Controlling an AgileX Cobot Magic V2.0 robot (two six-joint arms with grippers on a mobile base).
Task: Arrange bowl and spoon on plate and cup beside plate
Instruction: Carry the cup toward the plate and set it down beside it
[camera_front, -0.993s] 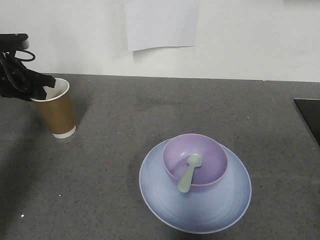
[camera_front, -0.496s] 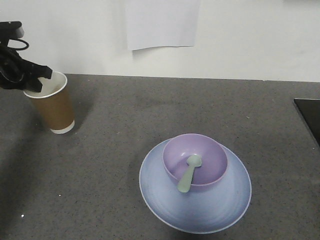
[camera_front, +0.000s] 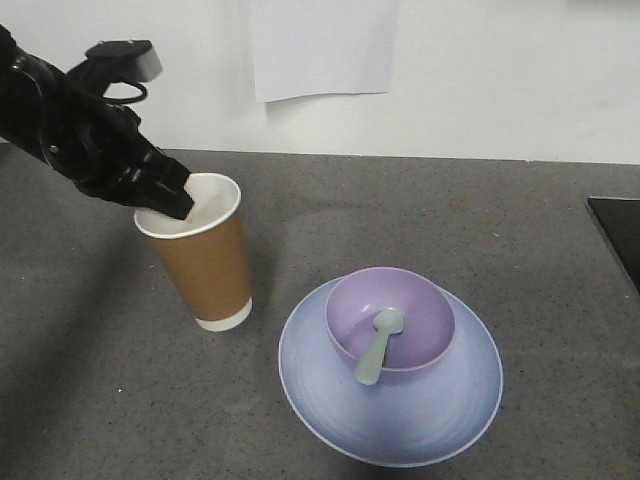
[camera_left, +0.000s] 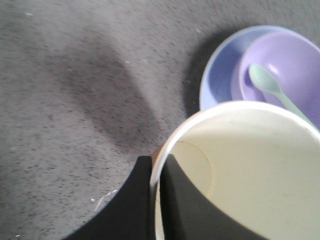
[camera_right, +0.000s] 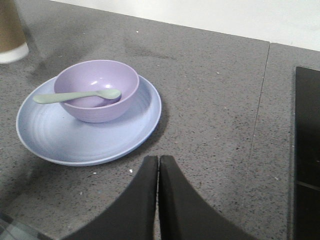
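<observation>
Front view puts my left gripper pinching the rim of the cup, one finger inside, one outside. The cup hangs tilted in the air beside the plate, its base not yet down on the counter. The bowl sits on the plate, the spoon resting in it. I'd lower straight, bring the cup upright, release only once seated. My right gripper idles with fingers pressed together, empty.

At left of frame you see the left claw pinching the cup rim; just right, the plate carries bowl and spoon.
</observation>
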